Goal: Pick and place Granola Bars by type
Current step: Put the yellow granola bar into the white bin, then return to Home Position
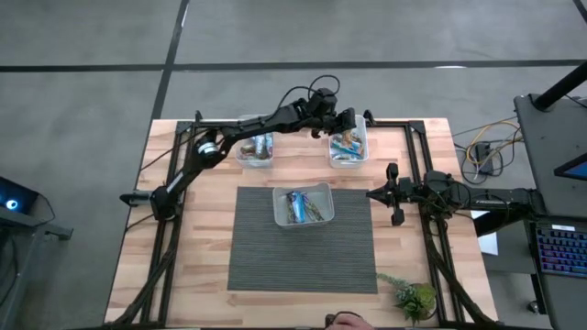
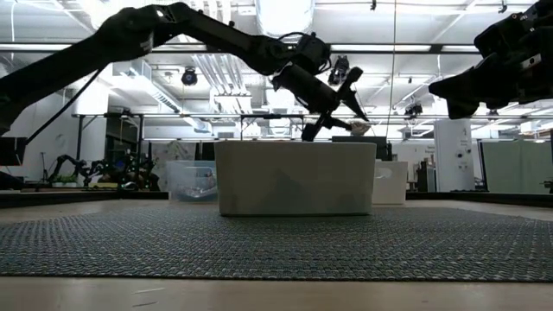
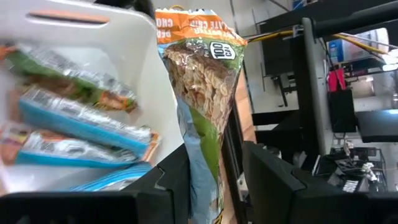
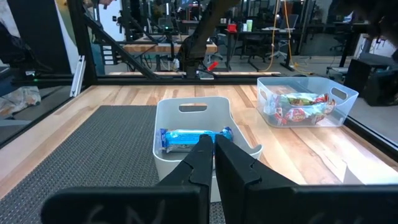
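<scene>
The left arm stretches across the table's far edge, its left gripper (image 1: 349, 122) clamped on a granola bar (image 3: 202, 93) above the far right tub (image 1: 349, 158). The right gripper (image 1: 373, 193), fingers closed and empty, waits beside the middle tub (image 1: 304, 218).

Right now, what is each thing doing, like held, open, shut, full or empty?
left gripper: shut on granola bar, above the far right tub
granola bar: held, hanging over that tub
far right tub: holds several bars
far left tub: holds bars
middle tub: holds blue bars
right gripper: shut, empty
</scene>
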